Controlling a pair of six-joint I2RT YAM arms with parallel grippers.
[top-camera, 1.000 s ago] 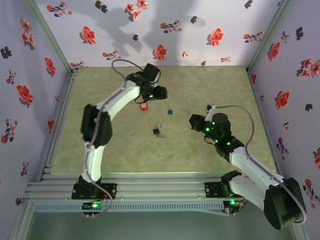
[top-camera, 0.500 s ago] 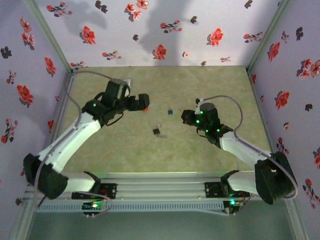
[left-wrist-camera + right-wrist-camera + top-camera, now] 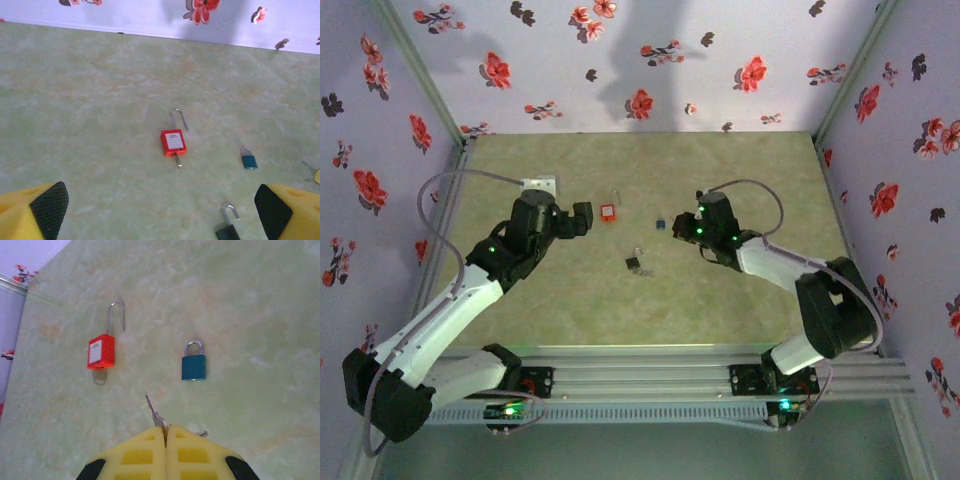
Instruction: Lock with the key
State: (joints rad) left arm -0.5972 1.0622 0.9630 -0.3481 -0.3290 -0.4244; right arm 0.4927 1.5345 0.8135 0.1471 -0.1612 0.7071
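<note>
Key point(image 3: 152, 412): you have it pinched in the right gripper point(image 3: 165, 431), whose yellow fingers are pressed together, with the thin silvery blade sticking out past the tips. The head is hidden between the pads, so you cannot read its colour. A second bit of metal shows at the right side of the same fingertips; what it is cannot be told. In the right wrist view the blade points toward the bare table between the red padlock point(image 3: 101, 352) and the blue padlock point(image 3: 193, 367), and touches neither. The red padlock lies flat, label up, with its long thin shackle standing out as a hook whose free end is clear of the body. A small pale piece shows at its lower edge, too faint to identify. The blue padlock lies flat to the right of the red one, with its shackle seated in the body. Your left gripper point(image 3: 582, 218) hovers left of the red padlock with its fingers spread wide and nothing between them. In the top view a black padlock point(image 3: 634, 263) lies nearer the arm bases than the other two, and the left wrist view shows its shackle swung open. All three padlocks rest well apart on the greenish marbled table point(image 3: 740, 300), which is walled in floral paper.
</note>
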